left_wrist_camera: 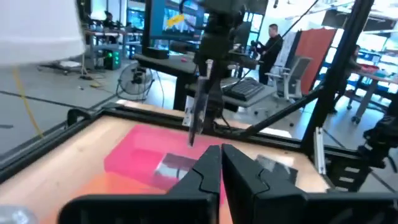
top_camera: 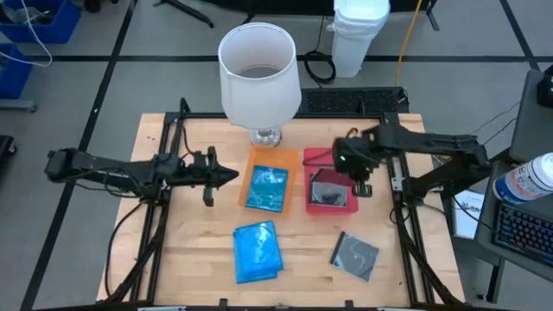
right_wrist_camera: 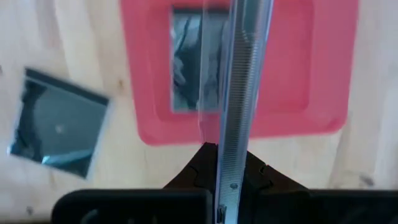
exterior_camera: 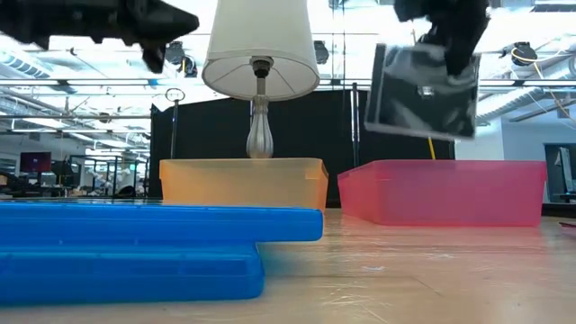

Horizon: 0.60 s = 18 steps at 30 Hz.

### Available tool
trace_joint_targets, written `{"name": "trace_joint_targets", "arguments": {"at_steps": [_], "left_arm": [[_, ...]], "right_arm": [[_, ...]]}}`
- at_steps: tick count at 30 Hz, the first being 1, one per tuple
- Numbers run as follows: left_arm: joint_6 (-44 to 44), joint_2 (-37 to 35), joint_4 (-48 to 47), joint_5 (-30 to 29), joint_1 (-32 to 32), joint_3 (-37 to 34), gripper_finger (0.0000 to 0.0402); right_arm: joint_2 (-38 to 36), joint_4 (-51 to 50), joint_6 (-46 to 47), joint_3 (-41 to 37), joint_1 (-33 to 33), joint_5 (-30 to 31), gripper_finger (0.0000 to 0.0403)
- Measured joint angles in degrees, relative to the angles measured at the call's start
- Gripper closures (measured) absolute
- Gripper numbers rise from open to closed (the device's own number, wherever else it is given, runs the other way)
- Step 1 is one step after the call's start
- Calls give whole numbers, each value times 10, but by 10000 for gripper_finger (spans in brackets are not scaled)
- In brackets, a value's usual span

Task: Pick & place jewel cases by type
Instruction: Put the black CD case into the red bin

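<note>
- high view: right end effector (top_camera: 358, 175) sits over the red tray (top_camera: 308, 207), pinched shut on a clear case (top_camera: 349, 162) carried on edge. directly under it a second clear case (top_camera: 329, 194) already lies flat in that tray. left end effector (top_camera: 226, 176) is shut and empty, hanging at the left edge of the orange tray (top_camera: 258, 156), which holds one blue case (top_camera: 267, 187). two stacked blue cases (top_camera: 258, 251) and a loose grey case (top_camera: 355, 256) lie on the desk (top_camera: 186, 259), nearer the front. lamp (top_camera: 258, 73) stands behind the trays.
- low view: the held clear case (exterior_camera: 421, 91) hangs well above the red tray (exterior_camera: 445, 192), flat face to the camera, slightly tilted, lower edge clear of the rim. the blue stack (exterior_camera: 148, 247) fills the foreground.
- left wrist view: own fingers (left_wrist_camera: 205, 174) closed together, nothing between; across the desk the held case (left_wrist_camera: 198, 112) shows edge-on and upright above the red tray (left_wrist_camera: 140, 152).
- right wrist view: case edge (right_wrist_camera: 239, 93) runs straight out from the closed fingers (right_wrist_camera: 193, 171), in line with the case (right_wrist_camera: 193, 65) lying in the red tray (right_wrist_camera: 323, 74); grey case (right_wrist_camera: 57, 124) lies off to one side on the desk.
- judgement: the drop spot is straight below the right arm; only a lowering and release seems needed.
- writing: no brand, label or text readable anywhere.
</note>
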Motion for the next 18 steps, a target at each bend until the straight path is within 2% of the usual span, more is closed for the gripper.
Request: {"name": "trace_joint_targets", "arguments": {"at_steps": [3, 6, 9, 12, 18], "left_arm": [[26, -9, 37, 6, -3, -17, 380], [47, -7, 12, 21, -10, -22, 384], [61, -6, -18, 25, -18, -22, 394], [71, -6, -50, 21, -25, -22, 397], [86, -6, -89, 9, -42, -22, 372]], "right_arm": [[37, -33, -41, 0, -51, -2, 393], [70, -53, -83, 0, -89, -5, 391], [91, -45, -126, 0, -114, -36, 391], [98, -22, -147, 0, -125, -48, 391], [110, 18, -146, 0, -135, -89, 391]]}}
